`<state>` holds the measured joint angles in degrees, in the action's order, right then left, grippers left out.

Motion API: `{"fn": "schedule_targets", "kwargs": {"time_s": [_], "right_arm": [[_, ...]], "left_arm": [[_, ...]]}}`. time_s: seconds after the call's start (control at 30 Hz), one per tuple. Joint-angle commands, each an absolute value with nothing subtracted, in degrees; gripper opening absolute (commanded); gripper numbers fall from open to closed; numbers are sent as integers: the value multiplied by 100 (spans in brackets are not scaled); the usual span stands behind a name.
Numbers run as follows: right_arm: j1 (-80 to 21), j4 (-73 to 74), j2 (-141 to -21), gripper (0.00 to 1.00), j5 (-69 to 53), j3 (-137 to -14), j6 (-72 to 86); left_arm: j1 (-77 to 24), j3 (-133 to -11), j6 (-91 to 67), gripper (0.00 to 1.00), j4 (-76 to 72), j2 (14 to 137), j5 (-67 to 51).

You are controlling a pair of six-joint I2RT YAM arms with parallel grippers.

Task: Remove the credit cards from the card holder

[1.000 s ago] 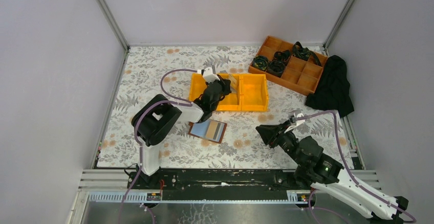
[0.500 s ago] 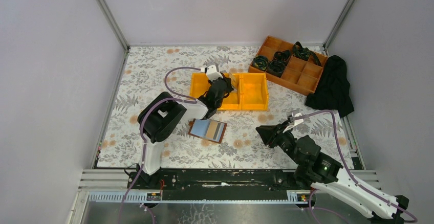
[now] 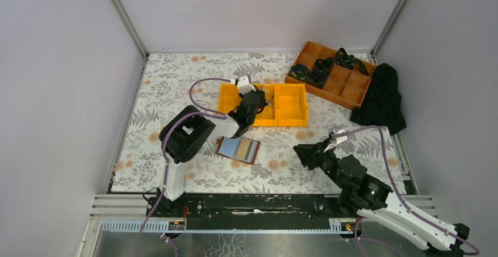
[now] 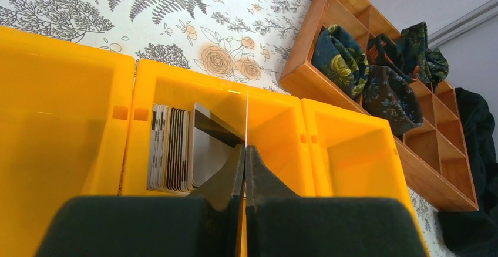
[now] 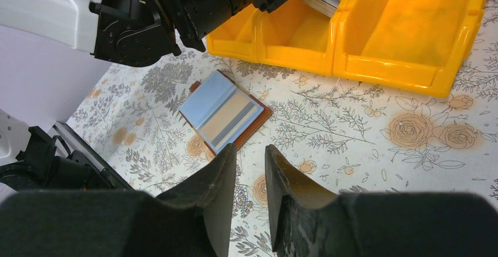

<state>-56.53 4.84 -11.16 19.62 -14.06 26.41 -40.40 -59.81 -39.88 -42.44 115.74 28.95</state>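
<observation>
Left wrist view: left gripper (image 4: 244, 151) is fully closed on one credit card (image 4: 246, 119) (seen edge-on, upright) above the middle yellow bin (image 4: 276, 122). A stack of cards (image 4: 170, 148) stands on edge inside that bin. Top external view: card holder (image 3: 238, 149) lies open on the floral table (image 3: 176, 75), just nearer the arms than the bins; pale blue and tan bands show inside it. Right gripper (image 5: 251, 151) hovers near the holder, jaws slightly apart, gripping nothing.
</observation>
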Motion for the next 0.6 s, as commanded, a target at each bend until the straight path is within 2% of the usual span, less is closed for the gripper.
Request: {"fn": "schedule_targets", "kwargs": {"time_s": [0.0,0.1,0.4,0.57], "right_arm": [[-5641,329,-1106,32,2082,-1577,2698],[-5638,318,-1169,31,2106,-1574,2712],[-5632,222,-1222,31,2067,-1513,2750],[-5639,179,-1239,30,2045,-1479,2755]], "left_arm": [[-4061,-5944,-3874,0,-4468,11655,3006],[-4063,-5933,-3868,0,-4478,11654,3001],[-4063,-5941,-3676,11,-4491,11604,2959],[-4027,-5918,-3537,27,-4439,11522,2979]]}}
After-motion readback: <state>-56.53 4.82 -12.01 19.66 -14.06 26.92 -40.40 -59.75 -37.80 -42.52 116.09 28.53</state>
